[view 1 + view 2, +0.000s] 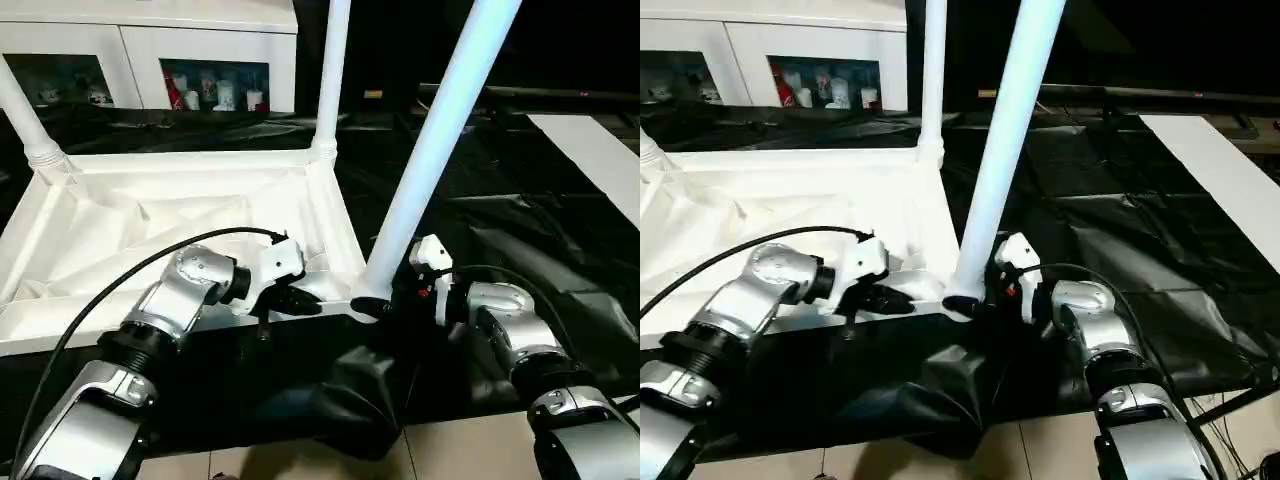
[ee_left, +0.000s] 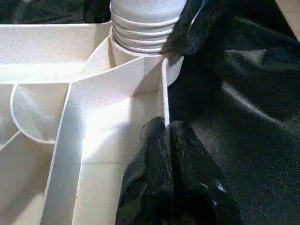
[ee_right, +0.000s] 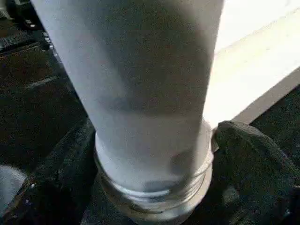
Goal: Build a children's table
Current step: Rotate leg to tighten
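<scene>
The white table top [image 1: 150, 215] lies upside down on black cloth, ribs up. Upright legs stand in its far left corner [image 1: 22, 110] and far right corner [image 1: 332, 70]. A third leg [image 1: 435, 150] leans to the right, its ribbed end [image 2: 145, 28] sitting in the near right corner socket. My right gripper [image 1: 380, 300] is shut on this leg just above the socket, a finger [image 3: 253, 154] on each side. My left gripper [image 2: 165, 140] is shut on the top's near rim wall, close beside that corner.
A flat white board [image 1: 600, 150] lies at the far right on the black cloth [image 1: 520, 220]. A white cabinet [image 1: 215, 85] with small items on its shelves stands behind. Light floor [image 1: 470, 450] shows at the near edge.
</scene>
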Available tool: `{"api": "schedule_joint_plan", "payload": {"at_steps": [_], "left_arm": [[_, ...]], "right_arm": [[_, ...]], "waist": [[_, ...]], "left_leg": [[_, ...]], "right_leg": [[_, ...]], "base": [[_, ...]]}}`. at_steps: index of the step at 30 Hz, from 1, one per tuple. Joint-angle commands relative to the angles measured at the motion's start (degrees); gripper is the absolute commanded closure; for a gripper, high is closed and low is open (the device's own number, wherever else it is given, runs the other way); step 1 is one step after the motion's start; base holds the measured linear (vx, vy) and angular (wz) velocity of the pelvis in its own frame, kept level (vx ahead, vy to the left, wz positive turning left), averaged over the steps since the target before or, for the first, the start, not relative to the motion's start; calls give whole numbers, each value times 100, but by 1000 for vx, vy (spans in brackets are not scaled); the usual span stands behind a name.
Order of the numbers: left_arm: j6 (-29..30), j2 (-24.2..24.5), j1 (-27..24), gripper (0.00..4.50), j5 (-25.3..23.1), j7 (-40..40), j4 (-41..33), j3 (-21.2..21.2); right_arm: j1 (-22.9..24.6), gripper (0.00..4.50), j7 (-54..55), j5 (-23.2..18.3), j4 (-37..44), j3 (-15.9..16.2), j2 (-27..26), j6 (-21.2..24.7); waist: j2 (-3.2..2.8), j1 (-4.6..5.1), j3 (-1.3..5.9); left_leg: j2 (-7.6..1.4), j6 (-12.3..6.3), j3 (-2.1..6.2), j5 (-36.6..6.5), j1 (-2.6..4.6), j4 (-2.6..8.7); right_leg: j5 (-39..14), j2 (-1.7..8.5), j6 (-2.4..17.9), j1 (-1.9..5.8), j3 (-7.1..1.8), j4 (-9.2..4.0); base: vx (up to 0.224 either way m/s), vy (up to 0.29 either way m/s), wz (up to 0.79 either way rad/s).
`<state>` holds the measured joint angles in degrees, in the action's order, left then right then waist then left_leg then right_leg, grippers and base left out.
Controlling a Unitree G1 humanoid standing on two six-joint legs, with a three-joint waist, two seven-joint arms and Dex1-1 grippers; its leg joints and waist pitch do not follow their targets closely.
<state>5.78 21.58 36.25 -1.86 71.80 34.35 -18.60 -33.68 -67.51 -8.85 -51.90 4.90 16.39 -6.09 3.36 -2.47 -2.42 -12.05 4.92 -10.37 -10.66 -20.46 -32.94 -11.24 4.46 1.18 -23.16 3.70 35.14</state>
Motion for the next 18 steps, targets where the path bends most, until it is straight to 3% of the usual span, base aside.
{"api": "schedule_joint_plan", "payload": {"at_steps": [1, 10, 15, 17, 18], "left_arm": [[-57, -80, -90, 450, 131, 274, -134, -162], [21, -64, -132, 450, 140, 318, -186, -156], [41, -62, -131, 450, 83, 286, -154, -152], [77, -84, -108, 450, -7, 93, -68, -143], [184, -174, -28, 450, -163, -316, 138, -115]], "right_arm": [[-62, 84, -192, -23, 105, 67, 6, 73], [-26, 159, -303, -83, 170, 3, 15, 129], [3, 171, -297, -42, 156, 5, -6, 93], [-9, 171, 22, 47, 31, -15, -51, 76], [-82, 171, 826, 218, -282, -108, -149, -98]], "waist": [[-14, -10, 325], [-16, -18, 332], [-13, -18, 336], [-15, -16, 338], [-10, -10, 330]], "left_leg": [[-163, -497, -20, -776, 10, 314], [-160, -478, -18, -732, 15, 309], [-158, -489, -20, -712, 16, 304], [-156, -484, -19, -679, 15, 302], [-155, -481, -18, -706, 16, 308]], "right_leg": [[-460, 331, 1510, 321, -250, -346], [-456, 329, 1503, 321, -250, -341], [-408, 327, 1521, 323, -250, -335], [-391, 331, 1515, 322, -253, -330], [-430, 328, 1510, 316, -252, -339]], "base": [[0, 0, 0], [0, 0, 0], [0, 0, 0], [0, 0, 0], [0, 0, 0]]}}
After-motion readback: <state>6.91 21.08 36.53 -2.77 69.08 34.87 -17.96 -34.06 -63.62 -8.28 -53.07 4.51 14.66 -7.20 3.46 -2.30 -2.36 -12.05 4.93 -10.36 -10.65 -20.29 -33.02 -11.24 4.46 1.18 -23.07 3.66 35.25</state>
